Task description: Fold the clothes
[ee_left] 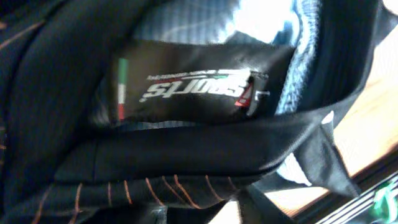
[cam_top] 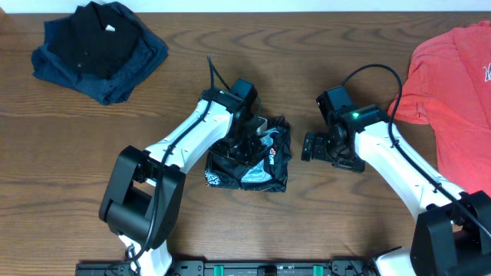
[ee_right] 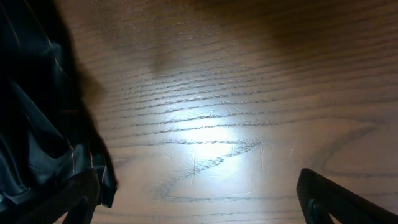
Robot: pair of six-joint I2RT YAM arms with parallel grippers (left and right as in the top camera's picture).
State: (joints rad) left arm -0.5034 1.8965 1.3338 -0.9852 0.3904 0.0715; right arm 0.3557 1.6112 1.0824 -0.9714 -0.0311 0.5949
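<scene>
**Robot arm presses into crumpled jersey at mid-table**

The black sports jersey [cam_top: 268, 165] lies bunched in a heap at the centre of the overhead frame on the wooden table [cam_top: 322, 61], its white and coloured logos facing up. The left gripper [cam_top: 244, 146] is sunk into the top of the heap. Its wrist view is filled with dark cloth, thin orange lines and a black label [ee_left: 186, 87] with a small green, white and red flag. The fingers are hidden, so whether they pinch the fabric cannot be told. The right gripper [cam_top: 307, 147] hangs just to the right of the jersey over bare wood, its fingers [ee_right: 339, 202] spread wide with nothing between them. A pile of black and navy garments [cam_top: 100, 50] sits at the upper left, and a coral-red T-shirt [cam_top: 453, 92] at the upper right.
</scene>
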